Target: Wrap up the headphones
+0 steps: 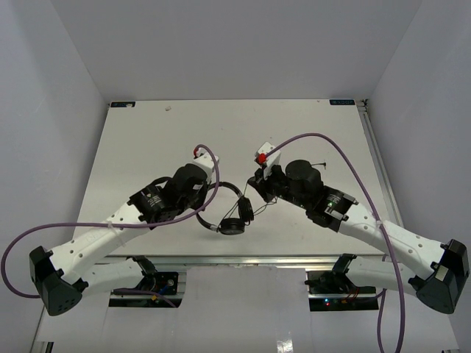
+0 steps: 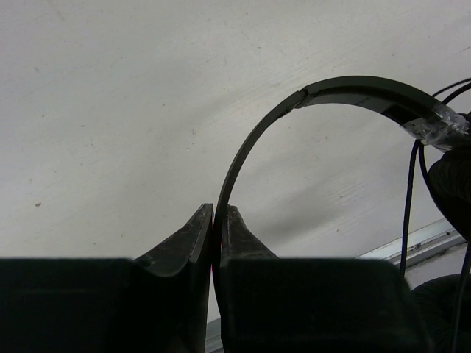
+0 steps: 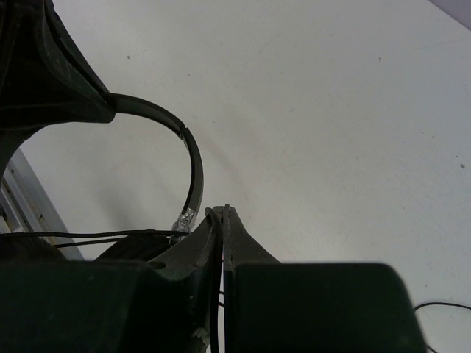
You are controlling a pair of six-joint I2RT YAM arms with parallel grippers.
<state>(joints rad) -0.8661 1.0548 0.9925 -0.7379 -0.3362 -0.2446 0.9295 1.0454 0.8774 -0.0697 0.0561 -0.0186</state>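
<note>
Reaching in from the near left corner of the table [image 1: 147,140], the left arm ends at the table's middle, with a purple cable [image 1: 44,234] looping beside it. The left fingers [image 2: 218,219] are pressed together on the middle of the thin black headband [image 2: 353,88], which rises from between their tips and arches away to the right. The headphones [image 1: 232,225] sit just right of that grip, near the front centre of the table. Their two round earcups [image 1: 246,210] hang close together at the band's two ends. Whether they rest on the table or hang clear of it cannot be told. Two strands of the thin dark cord [image 2: 407,213] run down beside an earcup at the right edge of the left wrist view. Further right, the right fingers [image 3: 223,217] are shut tight, their tips close to one end of the headband. A thin dark line passes between them and looks like the cord pinched there. A loose stretch of cord lies on the table beyond them. The right arm runs to the near right corner, a second purple cable [image 1: 346,154] arcing over it.
</note>
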